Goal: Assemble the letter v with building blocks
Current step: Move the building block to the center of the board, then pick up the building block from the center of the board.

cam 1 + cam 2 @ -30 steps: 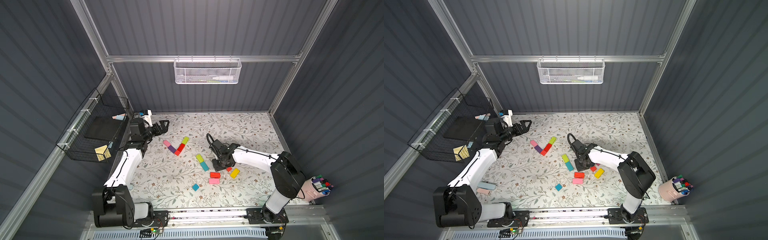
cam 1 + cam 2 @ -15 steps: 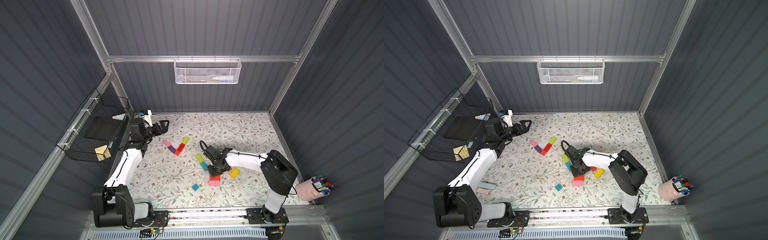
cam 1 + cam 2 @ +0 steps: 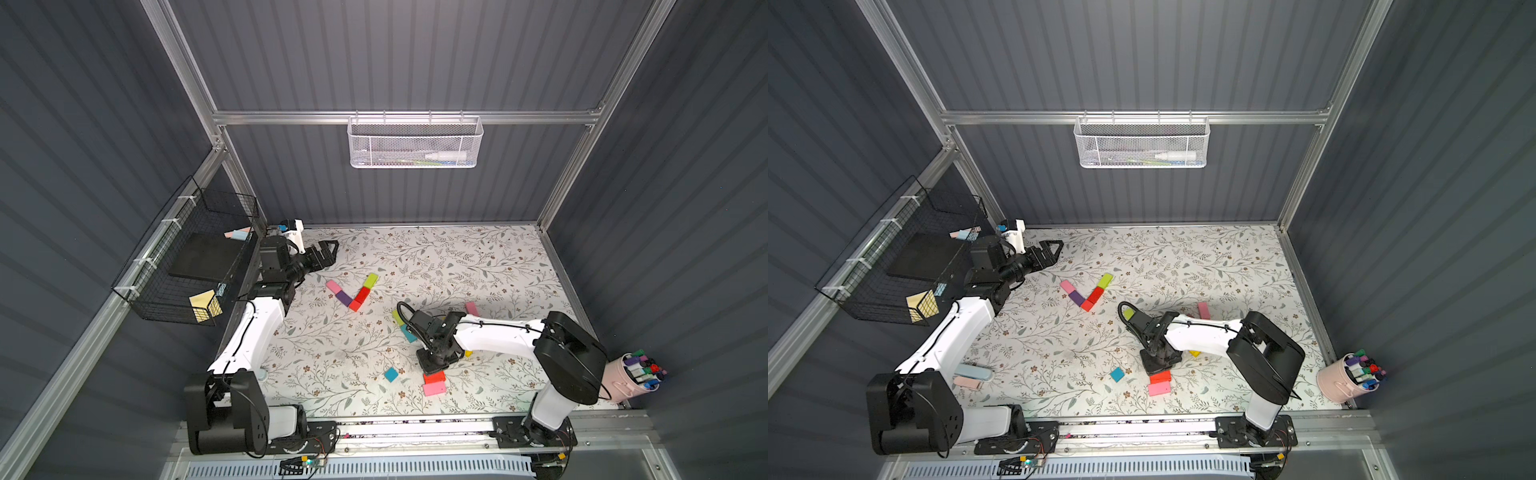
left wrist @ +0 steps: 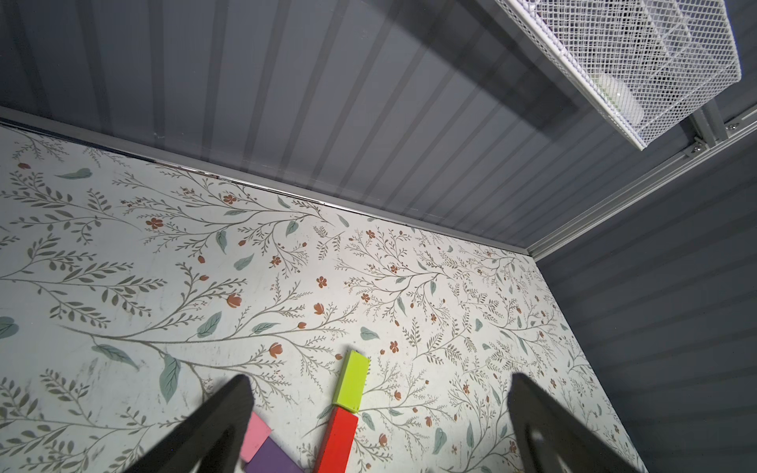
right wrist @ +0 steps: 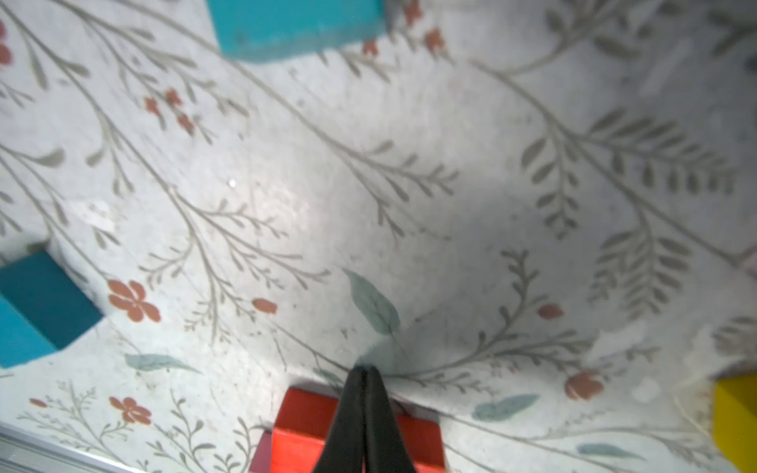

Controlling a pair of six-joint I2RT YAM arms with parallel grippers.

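A partial V lies at the middle left in both top views: a pink brick [image 3: 333, 286], a purple brick [image 3: 344, 297], a small red brick [image 3: 354, 306], a longer red brick [image 3: 362, 294] and a lime brick [image 3: 370, 280]. My right gripper [image 3: 432, 365] [image 5: 364, 372] is shut, and its joined fingers lie across a loose red brick [image 3: 435, 377] [image 5: 305, 413]. A pink brick [image 3: 434, 388] touches that brick on the front side. My left gripper [image 3: 328, 253] [image 4: 379, 409] stands open at the back left, holding nothing.
Loose bricks lie around the right arm: teal [image 3: 390, 374], teal [image 3: 408, 333], lime [image 3: 397, 318], pink [image 3: 471, 308], yellow [image 3: 468, 353]. A black wire basket [image 3: 195, 266] hangs on the left, a marker cup [image 3: 636, 376] stands front right, and pastel cases [image 3: 971, 376] lie front left.
My right gripper has moved toward the front edge. The loose red brick and the pink brick have shifted the same way. The left arm has not moved.
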